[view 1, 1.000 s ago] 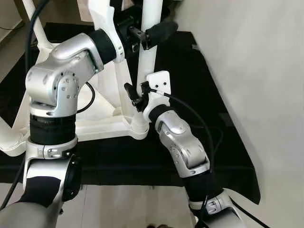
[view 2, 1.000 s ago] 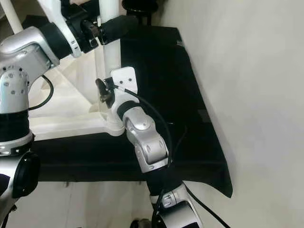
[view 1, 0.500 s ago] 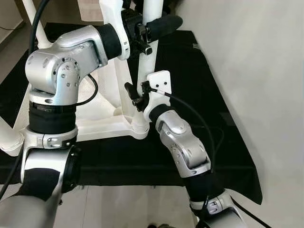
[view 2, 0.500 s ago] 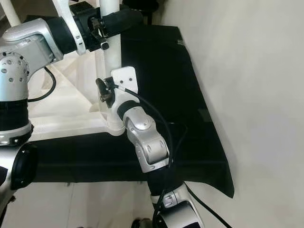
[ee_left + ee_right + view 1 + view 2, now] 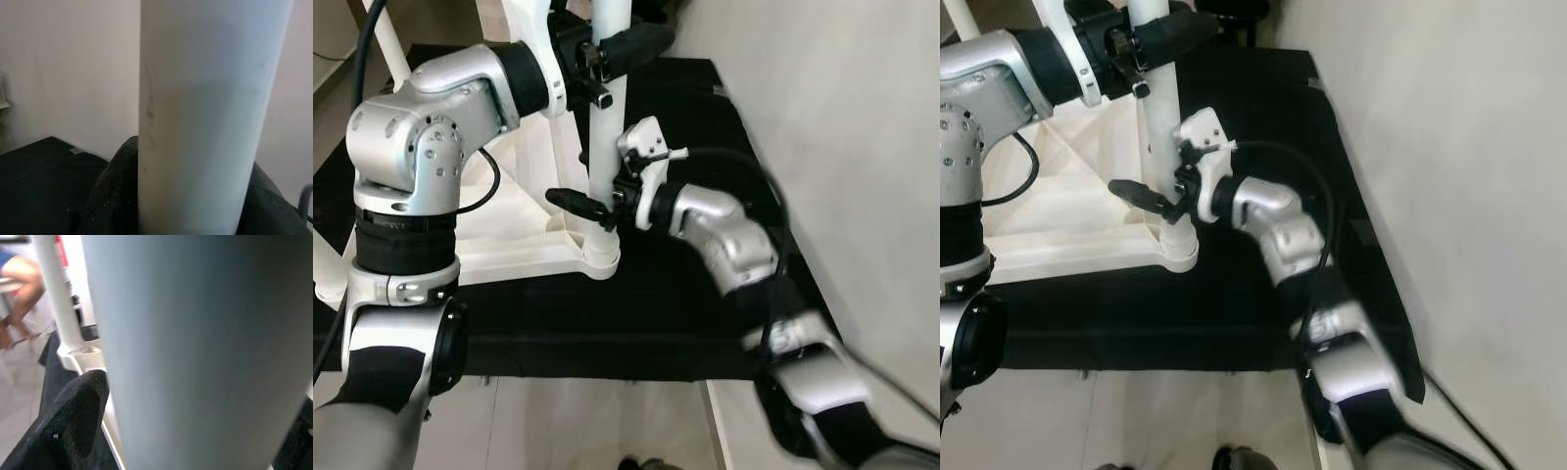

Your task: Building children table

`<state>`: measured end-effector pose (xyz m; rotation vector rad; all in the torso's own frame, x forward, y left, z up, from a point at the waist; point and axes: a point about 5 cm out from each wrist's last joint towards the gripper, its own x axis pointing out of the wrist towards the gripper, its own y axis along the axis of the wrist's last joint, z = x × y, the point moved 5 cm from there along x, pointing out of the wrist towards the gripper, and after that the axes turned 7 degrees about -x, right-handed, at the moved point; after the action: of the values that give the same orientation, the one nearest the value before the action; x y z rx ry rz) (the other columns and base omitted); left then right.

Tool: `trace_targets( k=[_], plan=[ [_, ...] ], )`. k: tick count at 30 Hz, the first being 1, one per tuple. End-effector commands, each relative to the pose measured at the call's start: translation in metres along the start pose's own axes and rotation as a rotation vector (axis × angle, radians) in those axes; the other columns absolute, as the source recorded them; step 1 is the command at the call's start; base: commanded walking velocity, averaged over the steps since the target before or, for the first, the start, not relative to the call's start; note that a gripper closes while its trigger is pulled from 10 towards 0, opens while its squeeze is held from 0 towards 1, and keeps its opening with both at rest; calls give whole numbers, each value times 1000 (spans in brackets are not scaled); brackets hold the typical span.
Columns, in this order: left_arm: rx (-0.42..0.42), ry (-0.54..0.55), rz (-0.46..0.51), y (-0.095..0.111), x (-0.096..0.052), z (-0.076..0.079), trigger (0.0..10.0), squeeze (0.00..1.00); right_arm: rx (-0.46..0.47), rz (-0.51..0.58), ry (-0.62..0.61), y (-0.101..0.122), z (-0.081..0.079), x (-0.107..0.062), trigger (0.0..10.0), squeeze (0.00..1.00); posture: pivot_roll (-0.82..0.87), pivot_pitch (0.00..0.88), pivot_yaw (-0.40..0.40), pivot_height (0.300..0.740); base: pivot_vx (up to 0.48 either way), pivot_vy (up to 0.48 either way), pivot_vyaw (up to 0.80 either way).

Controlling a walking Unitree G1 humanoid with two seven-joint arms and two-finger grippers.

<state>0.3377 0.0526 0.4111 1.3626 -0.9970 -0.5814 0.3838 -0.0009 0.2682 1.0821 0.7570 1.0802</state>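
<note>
Right gripper (image 5: 592, 208) has its open fingers around the white table leg (image 5: 604, 147) low, just above its socket in the upturned table frame (image 5: 524, 240), which lies on a black mat (image 5: 705, 294). Higher up, left gripper (image 5: 607, 54) clamps the same leg, fingers on either side. Leg stands upright in the corner, prob. seated; another leg (image 5: 58, 303) stands farther off. Whether fixing is left, can't tell.

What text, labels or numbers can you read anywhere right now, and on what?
None: no readable text on the white table leg, the black mat or either arm.
A small pale tag on the mat's far edge is too small to read.
</note>
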Motion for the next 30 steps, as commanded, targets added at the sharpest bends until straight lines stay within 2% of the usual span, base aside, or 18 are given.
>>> trace_targets(
  k=[1,7,8,9,14,24,25,26,27,29,30],
  plan=[
    [-49,-80,-90,-23,7,14,0,0,-30,-23,98,-1,-11,10,10000,0,-2,145,-105,740,0,0,0],
    [-51,-85,-93,-24,7,16,0,0,-62,-51,223,2,-15,11,10000,0,7,150,-108,740,0,0,0],
    [-53,-86,-93,-24,7,17,0,0,-61,-51,276,3,-19,12,4000,0,9,153,-111,740,0,0,0],
    [-54,-87,-93,-24,7,18,0,0,-58,-52,315,4,-22,13,118,0,10,156,-112,740,0,0,0],
    [-58,-89,-94,-25,7,19,0,0,-54,-51,444,4,-32,14,0,0,10,164,-114,740,0,0,0],
    [-46,-85,-92,-24,7,18,0,0,-47,-34,483,2,-35,15,0,0,3,171,-112,740,0,0,0],
    [-41,-75,-89,-24,7,17,4549,1000,-44,-24,461,1,-33,16,0,0,3,171,-112,740,0,0,0],
    [-37,-67,-89,-24,7,16,8078,1000,-40,-17,445,1,-31,16,0,0,-5,171,-113,740,0,0,0],
    [-36,-46,-86,-24,7,14,10000,1000,-49,-20,404,-2,-28,16,0,0,-12,172,-119,740,0,0,0],
    [-36,-32,-84,-23,7,12,10000,1000,-56,-23,376,-4,-26,16,0,0,-12,172,-119,740,0,0,0],
    [-36,-25,-84,-23,7,11,10000,0,-44,-36,317,-9,-21,16,0,0,-20,173,-123,740,0,0,0]
  ],
)
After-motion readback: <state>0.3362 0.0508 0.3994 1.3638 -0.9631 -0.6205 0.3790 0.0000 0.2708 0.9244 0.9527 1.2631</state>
